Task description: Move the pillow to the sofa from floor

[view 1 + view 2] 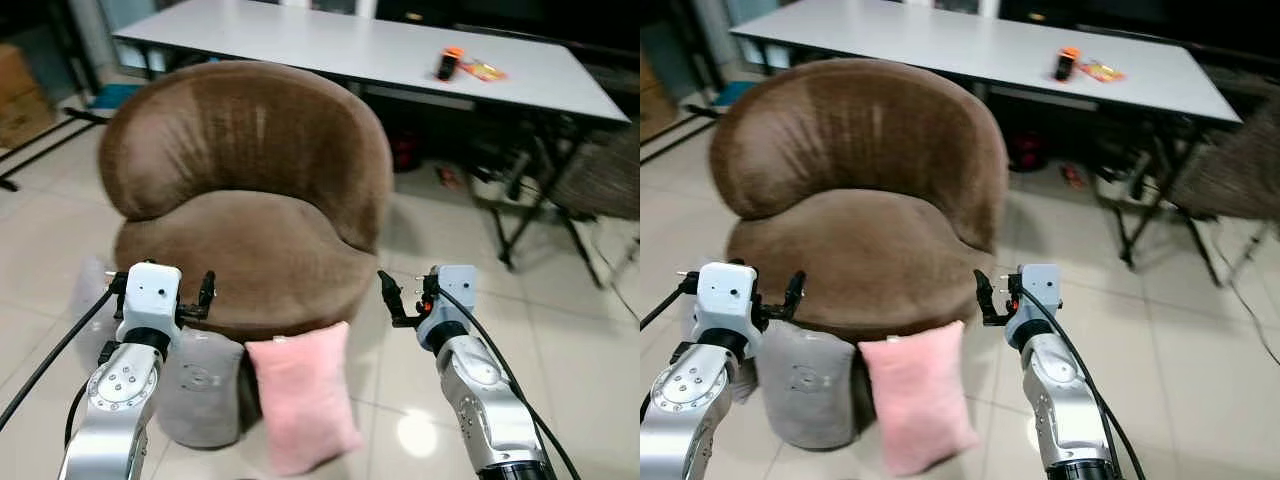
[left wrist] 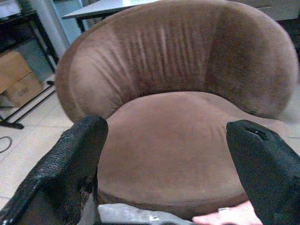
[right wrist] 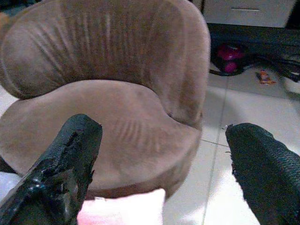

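- The pink pillow stands on the floor, leaning against the near front of the brown sofa; a grey pillow stands just left of it, touching.
- The left gripper hovers above the grey pillow with its fingers spread wide and nothing held. The right gripper hovers to the right of the pink pillow, also wide and empty.
- Risk: the task names one pillow, yet more than one is there. The left gripper is nearer the grey one, so it may take the wrong one or pinch both.
- Risk: the pillows are soft. A grip on one corner would likely let the pillow sag and slip out during the lift.
- Risk: the sofa's front edge is close behind. A low reach may drive the fingers into the seat or knock the pink pillow flat.
- Risk: a low lift may catch the pillow on the seat edge and drop it back.
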